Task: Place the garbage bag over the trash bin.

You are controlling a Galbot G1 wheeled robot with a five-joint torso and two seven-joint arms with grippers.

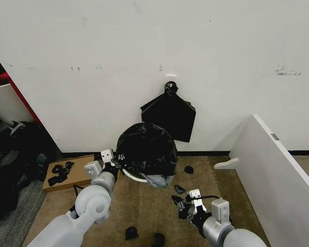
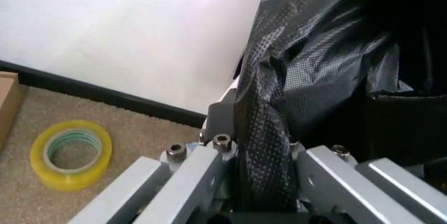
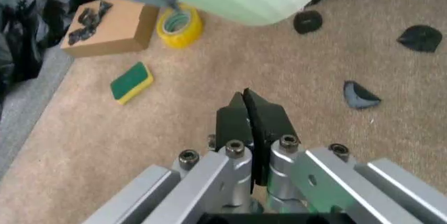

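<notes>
Garbage bag (image 1: 147,146) is sitting draped over the trash bin (image 1: 135,177) against the wall, just below frame centre in the head view; only a sliver of the bin's cream rim is showing at the bag's 7 o'clock. Bag looks crinkled and bunched, a greyish fold hanging at its 5 o'clock.

Left gripper (image 1: 112,161) is reaching in at the bag's 9 o'clock edge. In the left wrist view its fingers (image 2: 222,113) are pinching a fold of the bag (image 2: 314,77), film running down between the jaws.

Right gripper (image 1: 187,204) is hanging low over the carpet at 5 o'clock from the bin, well apart from it. In the right wrist view its black pads (image 3: 253,122) are pressing together, nothing between them.

Around it:
- yellow tape roll (image 2: 71,153) lying flat on the carpet beside the cardboard box (image 1: 69,172), at 9 o'clock from the bin
- green-yellow sponge (image 3: 131,81) lying near the box
- flat black bundle (image 1: 170,114) hanging on the wall at the bin's 12–1 o'clock
- small black scraps (image 1: 188,169) lying scattered on the carpet
</notes>
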